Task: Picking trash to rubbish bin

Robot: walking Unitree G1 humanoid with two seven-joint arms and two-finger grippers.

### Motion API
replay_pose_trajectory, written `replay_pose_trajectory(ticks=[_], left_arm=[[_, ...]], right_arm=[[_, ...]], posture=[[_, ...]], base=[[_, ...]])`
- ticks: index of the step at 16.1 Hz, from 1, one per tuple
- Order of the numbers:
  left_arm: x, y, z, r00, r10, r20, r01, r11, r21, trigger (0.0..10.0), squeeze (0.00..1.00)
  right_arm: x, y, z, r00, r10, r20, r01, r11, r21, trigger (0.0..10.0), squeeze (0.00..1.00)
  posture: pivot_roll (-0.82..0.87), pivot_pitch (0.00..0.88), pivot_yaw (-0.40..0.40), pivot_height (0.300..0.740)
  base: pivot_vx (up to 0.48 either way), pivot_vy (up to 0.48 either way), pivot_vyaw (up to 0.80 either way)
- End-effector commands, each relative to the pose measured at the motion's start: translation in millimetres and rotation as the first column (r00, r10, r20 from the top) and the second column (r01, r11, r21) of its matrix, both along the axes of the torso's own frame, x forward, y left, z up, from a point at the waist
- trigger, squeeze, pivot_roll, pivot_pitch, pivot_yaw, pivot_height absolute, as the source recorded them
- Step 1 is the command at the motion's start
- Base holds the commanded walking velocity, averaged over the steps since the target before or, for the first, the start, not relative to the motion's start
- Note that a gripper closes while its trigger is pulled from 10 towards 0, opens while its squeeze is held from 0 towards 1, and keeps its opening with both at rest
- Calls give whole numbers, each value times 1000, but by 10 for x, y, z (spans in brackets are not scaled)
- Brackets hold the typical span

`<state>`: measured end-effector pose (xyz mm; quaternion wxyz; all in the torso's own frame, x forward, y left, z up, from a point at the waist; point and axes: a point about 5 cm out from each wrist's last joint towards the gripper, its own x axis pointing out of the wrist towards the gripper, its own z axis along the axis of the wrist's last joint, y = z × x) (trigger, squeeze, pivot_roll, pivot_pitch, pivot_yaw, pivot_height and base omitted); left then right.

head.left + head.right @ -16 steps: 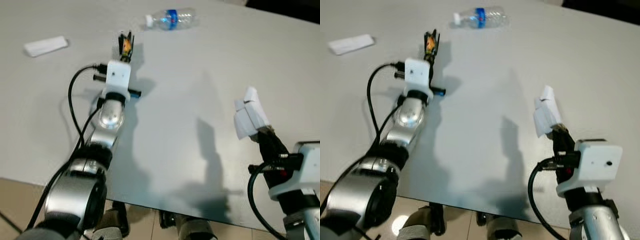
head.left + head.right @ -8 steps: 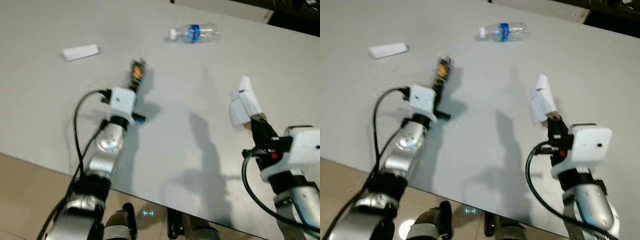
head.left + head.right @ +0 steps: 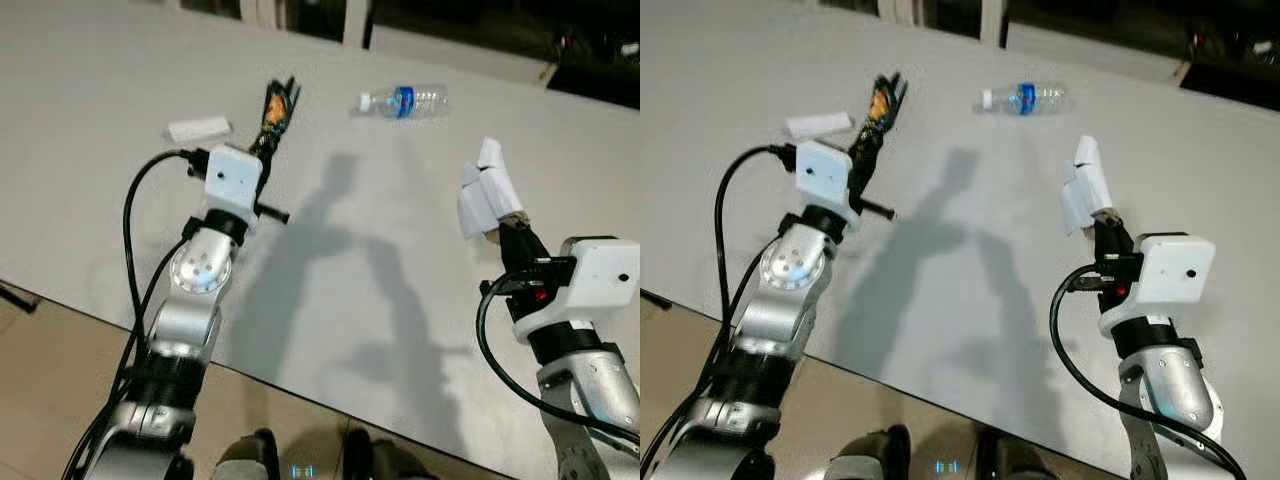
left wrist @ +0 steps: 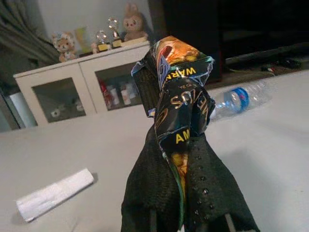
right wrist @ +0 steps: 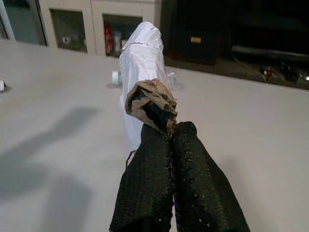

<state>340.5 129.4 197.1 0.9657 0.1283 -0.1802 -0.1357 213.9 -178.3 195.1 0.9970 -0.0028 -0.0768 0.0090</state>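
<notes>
At the tip of the left end effector (image 3: 275, 107), clamped tight, a crumpled snack wrapper (image 4: 181, 104) rides clear of the worktop (image 3: 400, 250); the right end effector (image 3: 500, 225) is pinched shut on a white paper wad with brown paper (image 5: 145, 92). Over the last second the view has pulled back and both arms have lifted, so carrying off seems to have begun. A plastic bottle (image 3: 405, 101) at 12 o'clock and a white paper scrap (image 3: 198, 129) at 10 remain. The wrapper's print is partly unreadable.
</notes>
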Motion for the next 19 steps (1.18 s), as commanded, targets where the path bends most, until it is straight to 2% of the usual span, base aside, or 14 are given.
replay_pose_trajectory(ticks=[1, 3, 5, 7, 10, 19], left_arm=[[-33, 3, -95, 999, -4, -50, 5, 1000, 23, 0, 0], [-41, -23, -121, 998, 3, -67, -2, 1000, 13, 0, 0], [-23, -69, -102, 997, 21, -77, -22, 1000, -15, 0, 0], [7, -114, -86, 995, 40, -89, -44, 998, -41, 510, 0], [39, -176, -75, 994, 61, -96, -68, 995, -75, 0, 0], [36, -322, -116, 991, 37, -130, -51, 993, -104, 0, 0]], right_arm=[[-3, -43, -2, 1000, -21, 15, 21, 1000, 3, 10000, 0], [1, -83, -4, 998, -49, 28, 49, 999, 15, 10000, 0], [6, -114, -10, 997, -69, 26, 69, 998, -10, 10000, 0], [11, -136, -11, 996, -80, 39, 81, 996, -22, 10000, 0], [7, -142, -17, 995, -92, 44, 93, 995, -23, 10000, 0], [-28, -142, -30, 994, -103, 47, 104, 994, -27, 10000, 0]], posture=[[145, 109, -31, 740], [143, 96, -32, 740], [139, 83, -30, 740], [131, 69, -25, 740], [120, 56, -22, 740], [100, 60, -19, 740]], base=[[0, 0, 0], [0, 0, 0], [0, 0, 0], [0, 0, 800], [0, 0, 800], [0, 0, 800]])
